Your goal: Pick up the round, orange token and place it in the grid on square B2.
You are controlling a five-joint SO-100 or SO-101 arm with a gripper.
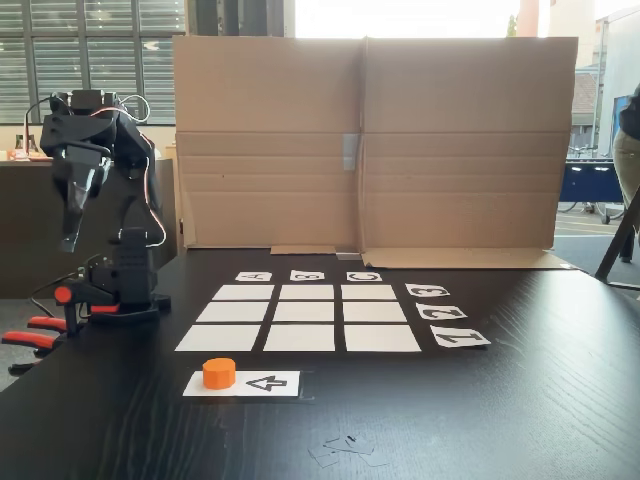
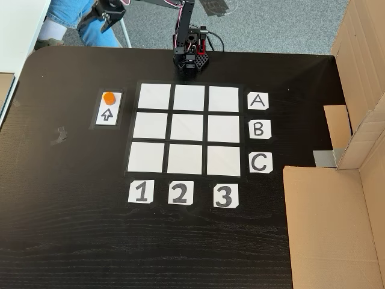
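The orange token (image 1: 219,373) (image 2: 108,97) stands on one end of a white strip with a black arrow (image 1: 262,383), apart from the grid (image 1: 300,338) (image 2: 146,156). Square B2 (image 1: 306,311) (image 2: 187,127), the centre cell, is bare white paper. In a fixed view my gripper (image 1: 72,238) hangs high at the far left, off the table's side, pointing down with its fingers apart and nothing in them. In the other fixed view the gripper (image 2: 107,23) reaches past the table's top edge, well away from the token.
A cardboard wall (image 1: 370,140) (image 2: 361,90) stands behind the grid, with a flat cardboard sheet (image 2: 331,229) beside it. The arm's base (image 1: 125,290) (image 2: 191,59) is clamped at the table edge. Letter cards (image 2: 258,129) and number cards (image 2: 179,193) border the grid. A person's legs (image 2: 69,18) are near the gripper.
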